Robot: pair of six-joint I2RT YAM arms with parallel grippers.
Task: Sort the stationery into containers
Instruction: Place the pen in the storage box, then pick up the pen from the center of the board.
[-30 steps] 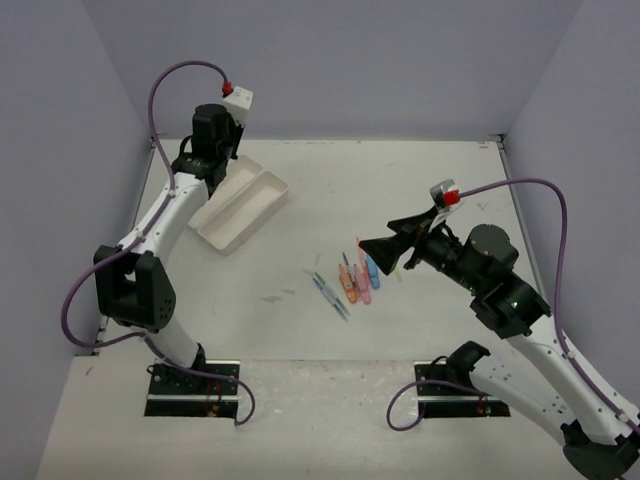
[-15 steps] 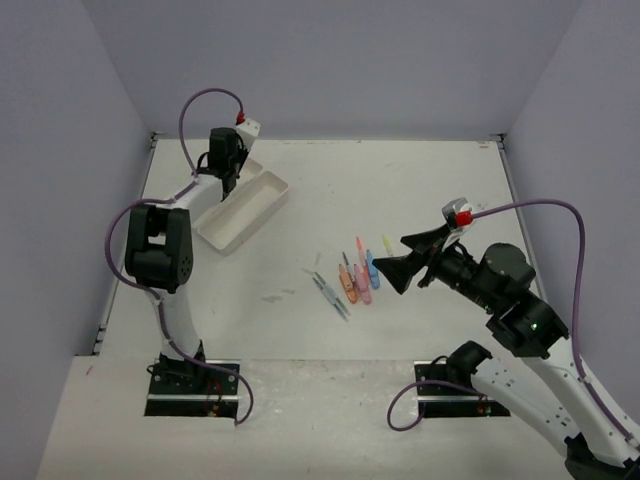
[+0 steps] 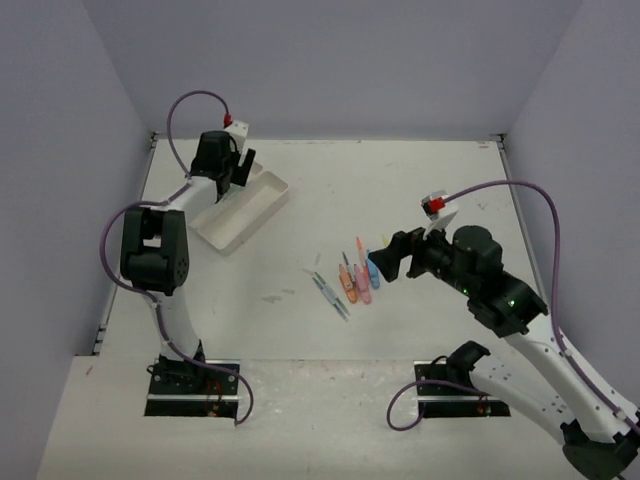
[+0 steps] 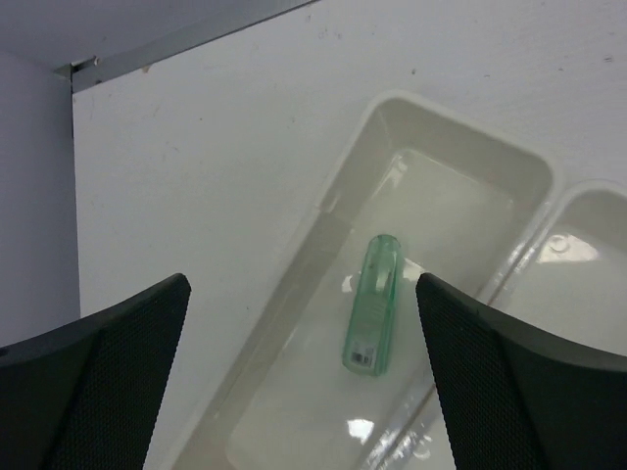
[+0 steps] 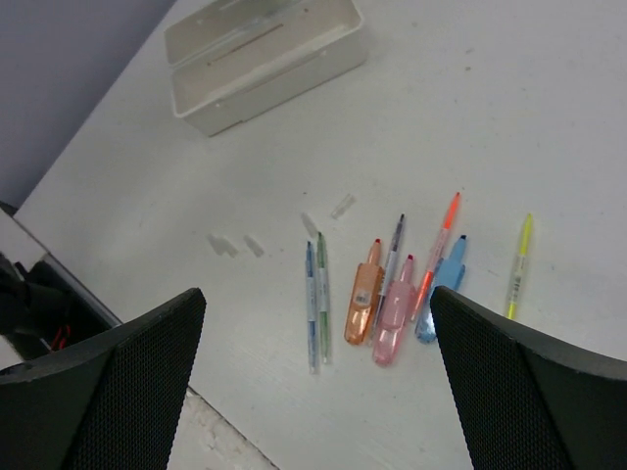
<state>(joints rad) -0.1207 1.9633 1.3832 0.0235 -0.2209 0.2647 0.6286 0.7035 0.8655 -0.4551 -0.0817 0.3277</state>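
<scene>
Stationery lies bunched near the middle of the white counter (image 3: 420, 180): a stubby orange marker (image 5: 364, 304), a stubby pink marker (image 5: 394, 323) right beside it, a thin blue-grey pen (image 5: 395, 250) running between those two, a stubby blue marker (image 5: 446, 286), a thin orange pen (image 5: 441, 250) between pink and blue, and a thin yellow pen (image 5: 517, 266) a little apart on the outer side. A slim blue pen (image 5: 311, 304) and a slim green pen (image 5: 321, 294) lie side by side at the other end.

The right end effector (image 5: 318, 294) hovers above this bunch, fingers spread wide, gripping nothing.

Well apart, near the far left corner, two long white plastic trays (image 5: 265, 59) sit side by side. The left end effector (image 4: 302, 282) hangs over them, likewise spread wide and empty. A translucent green stubby marker (image 4: 372, 315) lies flat on the floor of one tray, roughly along its length.
</scene>
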